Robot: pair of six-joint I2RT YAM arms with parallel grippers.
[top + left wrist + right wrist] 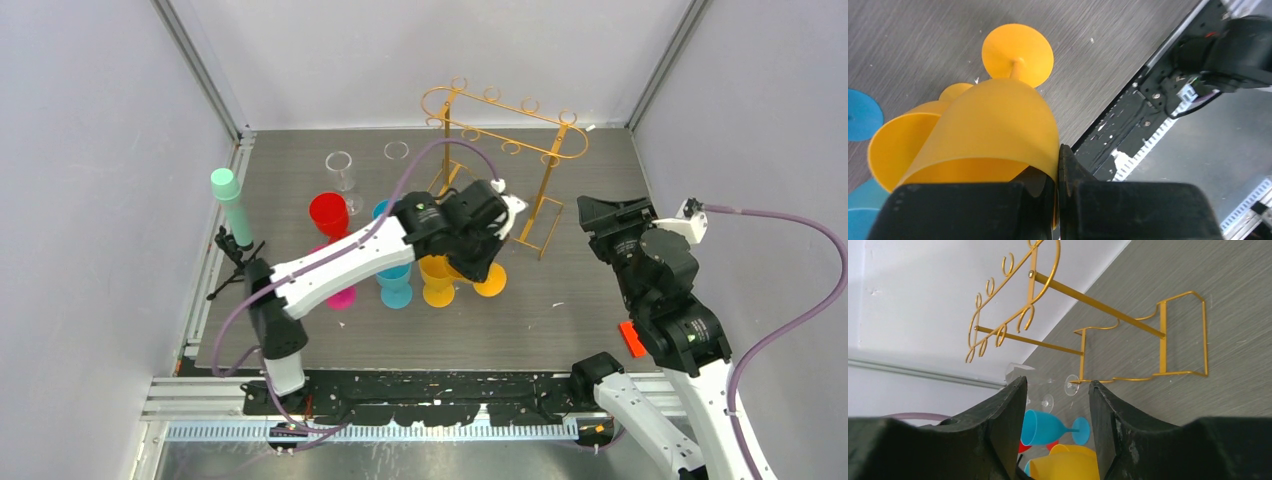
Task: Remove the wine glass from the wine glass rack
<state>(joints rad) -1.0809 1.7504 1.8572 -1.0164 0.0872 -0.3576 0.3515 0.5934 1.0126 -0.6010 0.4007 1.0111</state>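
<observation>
The bench (570, 300) is showing a dark grey brushed surface. Pale walls (400, 60) are enclosing it on three sides, with aluminium frame posts (200, 65) rising at the far corners.

The wine glass rack (1098, 304) is standing at the far right of centre, close to the back wall. A stretch of uncovered surface is lying between its base and the near edge. A red glass (328, 212), a blue glass (395, 285) and a second orange glass (437, 280) are crowding the middle. Clear glasses (340, 165) are standing behind them, and a green cylinder (232, 205) is sitting at the left edge.

The left pincer (1058, 165) is reaching across the middle with its jaws fully closed on the bowl wall of the orange wine glass (998, 125). The glass is off the rack, in front of its base and low over the bench. Whether its foot is touching the surface cannot be told.

The right pincer (1057, 385) is hovering to the right of the rack, jaws partly apart and holding nothing.
</observation>
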